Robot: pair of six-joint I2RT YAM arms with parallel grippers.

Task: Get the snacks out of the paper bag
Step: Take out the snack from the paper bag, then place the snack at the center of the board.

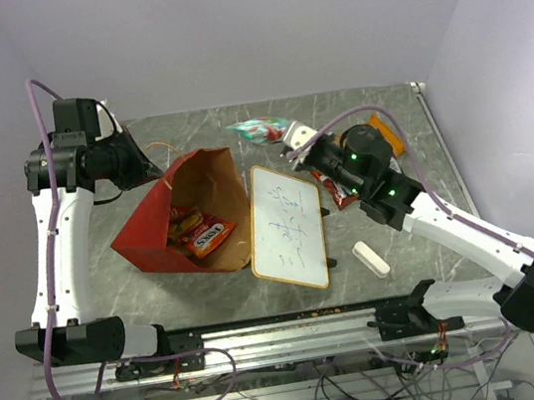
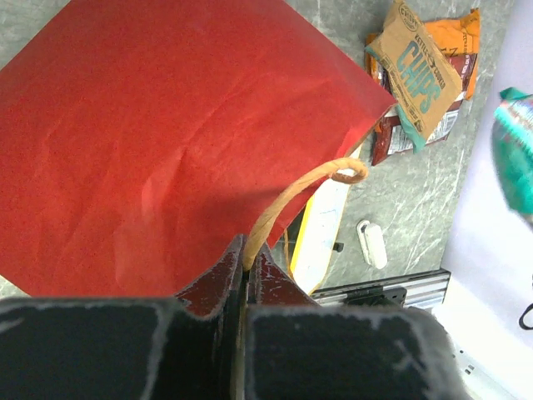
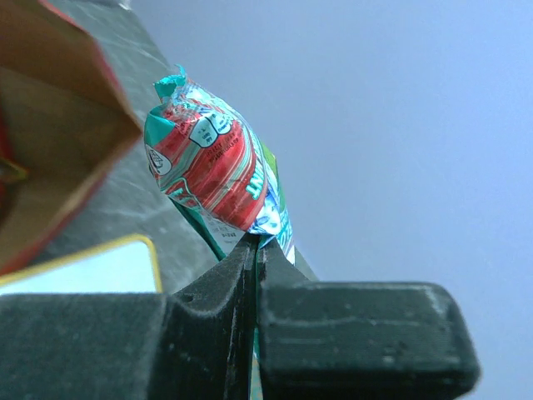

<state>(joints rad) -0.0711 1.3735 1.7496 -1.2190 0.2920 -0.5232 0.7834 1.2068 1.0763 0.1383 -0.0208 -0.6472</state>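
Snacks [image 1: 208,236] lie inside the paper bag [image 1: 146,233]; left gripper [image 2: 244,260] pinches its string handle [image 2: 291,193]. Right gripper [image 3: 255,246], clamped on a teal packet [image 3: 212,167], should release it beside the unloaded packets [image 2: 419,73], clear of the whiteboard [image 1: 286,227].

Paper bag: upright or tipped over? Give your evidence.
Tipped on its side: the paper bag lies on the table, mouth opening sideways, an orange packet resting inside.

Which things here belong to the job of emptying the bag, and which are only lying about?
Job:
- bag, its handle in the left gripper
- packets inside
- teal packet in the right gripper
- packets already out

Lying about:
- whiteboard
- eraser
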